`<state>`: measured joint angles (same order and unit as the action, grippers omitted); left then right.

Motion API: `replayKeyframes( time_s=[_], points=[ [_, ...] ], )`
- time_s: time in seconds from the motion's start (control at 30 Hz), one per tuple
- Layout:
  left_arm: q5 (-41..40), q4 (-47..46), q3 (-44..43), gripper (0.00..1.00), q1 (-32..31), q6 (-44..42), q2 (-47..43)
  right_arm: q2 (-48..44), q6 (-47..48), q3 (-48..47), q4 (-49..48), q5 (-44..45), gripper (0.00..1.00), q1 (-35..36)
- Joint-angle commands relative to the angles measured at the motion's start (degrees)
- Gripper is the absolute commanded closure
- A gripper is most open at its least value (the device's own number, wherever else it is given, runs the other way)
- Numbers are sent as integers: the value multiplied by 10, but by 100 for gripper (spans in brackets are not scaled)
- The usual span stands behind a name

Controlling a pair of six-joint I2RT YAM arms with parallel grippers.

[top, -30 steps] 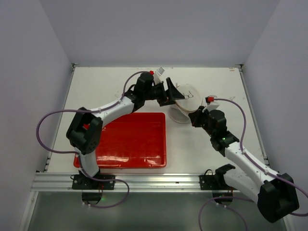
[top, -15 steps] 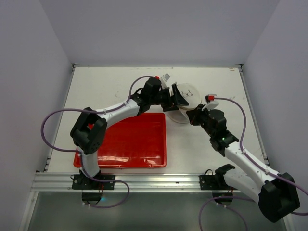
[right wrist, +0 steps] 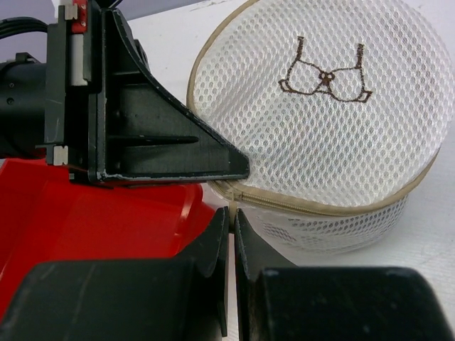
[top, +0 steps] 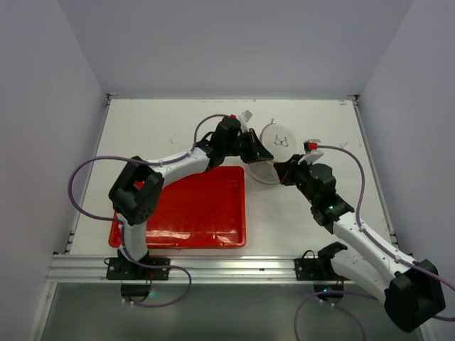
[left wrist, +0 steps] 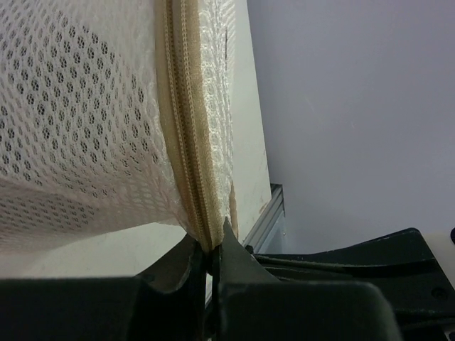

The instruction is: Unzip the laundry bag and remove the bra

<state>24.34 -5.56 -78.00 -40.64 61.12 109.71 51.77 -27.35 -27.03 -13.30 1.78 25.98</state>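
Observation:
The laundry bag, a round white mesh pouch with a tan zipper band and a small brown bra drawing, stands tilted behind the red tray. My left gripper is shut on the bag's zipper seam at its left rim, the band pinched between the fingertips. In the right wrist view my right gripper is shut on the tan zipper pull under the bag, close below the left gripper's finger. From above, the right gripper sits at the bag's near edge. The bra drawing is visible.
A red tray lies to the left of the bag, its right rim close under both grippers. The white table ends in a metal rail at the front, with grey walls behind.
The left gripper moved right onto the bag's rim and closed on the zipper seam. The bag tipped a little. The right gripper stayed shut at the bag's near edge.

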Motion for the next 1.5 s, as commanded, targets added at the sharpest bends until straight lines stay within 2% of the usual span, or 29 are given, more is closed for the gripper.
replayKeyframes(
  time_s=[0.0,0.37,0.63,0.83,0.93,1.1,1.17,1.23,1.27,1.37,1.47],
  points=[
    [0,-32,-8,100,8,0,-18,-25,12,-5,-4,12,100,3],
    [93,-72,-4,100,67,-2,1,-33,44,-12,57,81,100,-15],
    [136,-46,-30,100,72,-36,28,-21,49,-31,98,77,100,-91],
    [132,-17,-72,100,72,-50,68,-47,47,-33,118,56,100,-97],
    [134,-2,-113,92,72,-49,95,-74,25,-15,101,13,100,-97],
    [131,5,-117,46,71,-54,94,-89,13,5,86,-32,100,-96],
    [119,6,-96,34,71,-58,71,-82,7,6,74,-41,100,-95],
    [111,10,-81,27,71,-61,53,-75,-4,9,51,-53,100,-95],
    [106,13,-68,18,71,-63,42,-65,-7,10,43,-56,100,-94],
    [78,18,-31,7,68,-63,-18,-41,-15,9,12,-57,100,-80],
    [64,-1,5,7,56,-51,-53,-22,-22,3,-16,-50,100,-56]
  ],
)
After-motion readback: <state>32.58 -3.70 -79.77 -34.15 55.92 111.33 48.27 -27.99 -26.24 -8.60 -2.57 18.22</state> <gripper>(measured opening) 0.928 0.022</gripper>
